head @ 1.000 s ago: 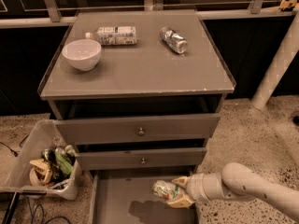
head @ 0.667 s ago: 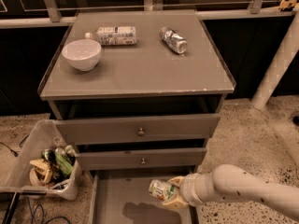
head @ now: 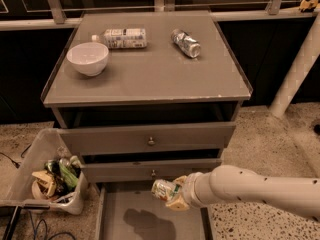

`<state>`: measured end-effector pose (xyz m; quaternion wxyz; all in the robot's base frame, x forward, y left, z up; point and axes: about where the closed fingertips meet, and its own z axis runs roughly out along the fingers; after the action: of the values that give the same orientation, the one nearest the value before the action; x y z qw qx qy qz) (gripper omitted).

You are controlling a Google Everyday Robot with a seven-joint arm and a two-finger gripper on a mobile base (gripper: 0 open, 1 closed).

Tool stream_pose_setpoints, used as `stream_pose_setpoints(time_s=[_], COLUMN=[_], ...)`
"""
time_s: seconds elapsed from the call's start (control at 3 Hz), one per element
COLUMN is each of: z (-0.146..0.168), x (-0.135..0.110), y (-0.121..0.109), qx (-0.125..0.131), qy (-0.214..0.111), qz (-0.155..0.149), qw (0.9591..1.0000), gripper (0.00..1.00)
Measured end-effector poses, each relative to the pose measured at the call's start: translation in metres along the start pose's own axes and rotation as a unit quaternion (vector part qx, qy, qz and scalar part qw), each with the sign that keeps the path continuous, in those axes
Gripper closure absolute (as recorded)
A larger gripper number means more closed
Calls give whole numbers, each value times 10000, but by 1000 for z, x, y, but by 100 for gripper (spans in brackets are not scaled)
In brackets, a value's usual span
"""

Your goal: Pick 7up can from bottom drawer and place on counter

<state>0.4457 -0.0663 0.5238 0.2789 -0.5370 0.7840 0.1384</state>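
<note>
My gripper (head: 172, 194) is shut on the 7up can (head: 164, 189), a small white-silver can with green print. It holds the can in the air above the open bottom drawer (head: 112, 214), just in front of the middle drawer's face. The can's shadow lies on the drawer's grey floor. My white arm (head: 250, 186) reaches in from the right. The counter (head: 150, 69) is the wide grey-brown top above the drawers.
On the counter lie a white bowl (head: 87, 58) at the left, a white-labelled clear bottle (head: 120, 38) on its side, and a silver-grey can (head: 185, 42). A clear bin (head: 47, 176) of trash stands on the floor left of the drawers. A white post (head: 295, 69) leans at the right.
My gripper has lifted the 7up can up and to the left, out of the bottom drawer. The camera view has not changed.
</note>
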Motion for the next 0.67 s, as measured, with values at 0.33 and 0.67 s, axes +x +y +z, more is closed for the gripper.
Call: stream_pose_setpoints(time_s=[0.33, 0.67], z=[-8, -75], x=[-4, -31], y=[-1, -7], qx=[19, 416], qy=[-48, -91], qz=[-66, -239], qw=[10000, 9988], gripper=[100, 100])
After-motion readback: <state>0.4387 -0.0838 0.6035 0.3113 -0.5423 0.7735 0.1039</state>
